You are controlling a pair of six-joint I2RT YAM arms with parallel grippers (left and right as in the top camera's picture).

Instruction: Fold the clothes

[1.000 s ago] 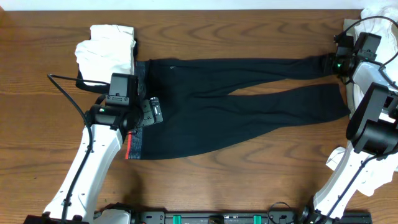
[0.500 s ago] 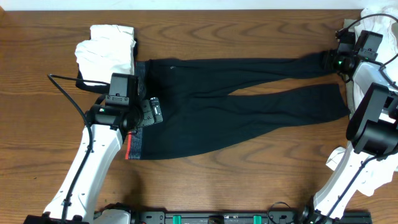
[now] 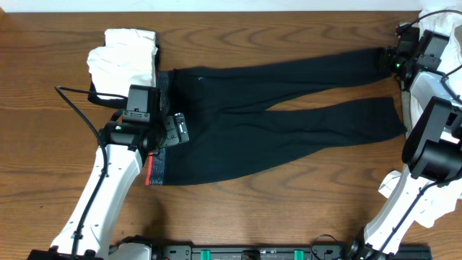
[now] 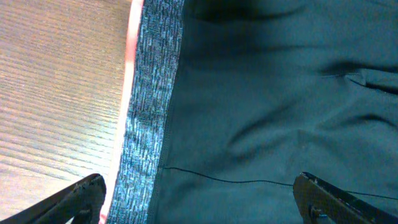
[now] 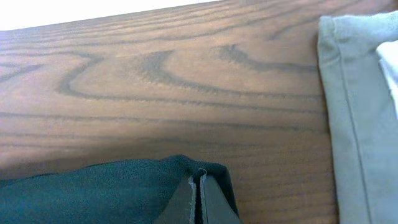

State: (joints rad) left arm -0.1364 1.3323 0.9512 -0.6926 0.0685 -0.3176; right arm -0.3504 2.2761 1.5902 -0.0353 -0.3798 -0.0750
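Note:
Long black leggings (image 3: 238,123) lie flat across the table, with the grey waistband (image 3: 157,162) edged in red at the left and both legs running right. My left gripper (image 3: 177,128) hovers open over the waistband (image 4: 152,106); its fingertips (image 4: 93,190) straddle the band and the black fabric without touching. At the far right, my right gripper (image 3: 388,61) is shut on the end of the upper leg. In the right wrist view, the black cuff (image 5: 112,186) is pinched and bunched between the closed fingers of that gripper (image 5: 199,180).
A folded white garment (image 3: 124,56) sits just beyond the waistband at the back left. More white clothes lie at the back right corner (image 3: 442,20) and front right (image 3: 426,202). A pale grey-beige cloth (image 5: 360,93) lies to the right of my right gripper.
My right gripper has closed on the upper leg's end and drawn it toward the far right corner, stretching that leg. The left arm has not moved.

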